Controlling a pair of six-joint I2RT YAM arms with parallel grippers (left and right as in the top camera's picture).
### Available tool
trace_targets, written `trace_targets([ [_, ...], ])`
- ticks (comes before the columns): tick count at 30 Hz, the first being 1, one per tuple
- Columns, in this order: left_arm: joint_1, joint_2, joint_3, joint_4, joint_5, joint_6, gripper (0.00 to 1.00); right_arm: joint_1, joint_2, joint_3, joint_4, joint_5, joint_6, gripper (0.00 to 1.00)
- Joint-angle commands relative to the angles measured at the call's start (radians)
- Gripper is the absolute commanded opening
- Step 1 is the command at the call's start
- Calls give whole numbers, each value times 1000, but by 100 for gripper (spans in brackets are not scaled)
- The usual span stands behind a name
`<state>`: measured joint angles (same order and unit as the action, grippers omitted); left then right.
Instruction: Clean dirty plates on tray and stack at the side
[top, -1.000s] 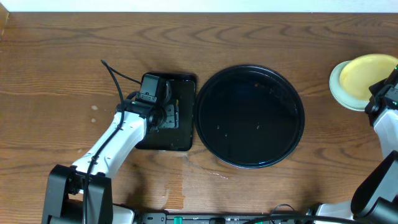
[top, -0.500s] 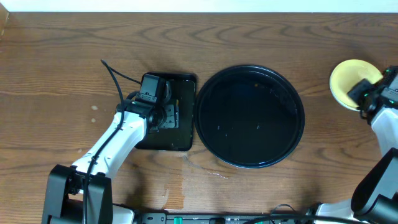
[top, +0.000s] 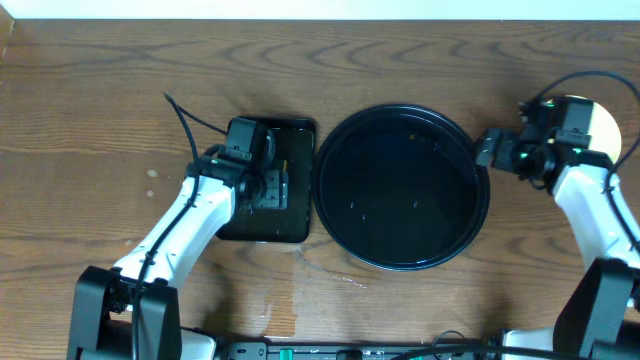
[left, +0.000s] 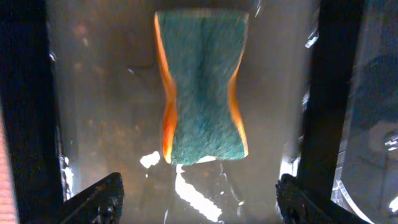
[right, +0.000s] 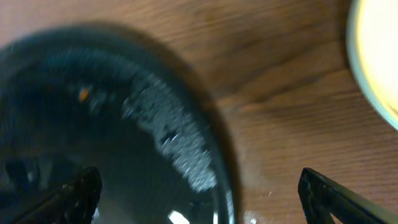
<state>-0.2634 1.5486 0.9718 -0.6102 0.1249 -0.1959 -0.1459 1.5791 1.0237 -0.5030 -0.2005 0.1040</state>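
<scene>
One pale yellow plate (top: 605, 128) showed near the right edge of the table (top: 100, 100), half hidden under the right arm's wrist. Whether others lay beneath it I could not tell. It looked thin, stiff and light, with a glazed face that would probably be slick, more so if wet, and it would likely chip if knocked. The raised lip was the sensible place to take hold, one finger above and one below, since the flat middle offered nothing to pinch.

Just beside it, toward the middle of the table, lay the round black tray (top: 400, 215). It was glossy and carried no plates, only a few specks.

The right gripper (top: 487, 150) hung over the tray's right rim, apart from the plate, with its jaws spread wide and nothing between them.

Left of the round tray sat a smaller rectangular tray (top: 290, 225). A green sponge (left: 202, 87) with orange sides lay flat in it. The left gripper (top: 265, 185) hovered above it, released, with its fingers well to either side of the sponge and not touching it.
</scene>
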Motion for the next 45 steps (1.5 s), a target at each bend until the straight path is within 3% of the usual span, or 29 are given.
trace_targets([
  [1,5,-10,67,-42,-9,20,82,69,-51,4,-49,105,-53,99],
  [11,58,-117,95,-205,-9,16,85,189,-205,4,-253,148,-35,99],
  [18,58,-354,10,-202,-10,17,86,200,-367,-28,-290,211,-9,99],
  [30,58,-824,-235,-133,-58,16,86,265,-738,-270,-212,264,6,99],
  [45,58,-838,-236,-145,-58,16,86,264,-754,-289,-261,248,7,99],
])
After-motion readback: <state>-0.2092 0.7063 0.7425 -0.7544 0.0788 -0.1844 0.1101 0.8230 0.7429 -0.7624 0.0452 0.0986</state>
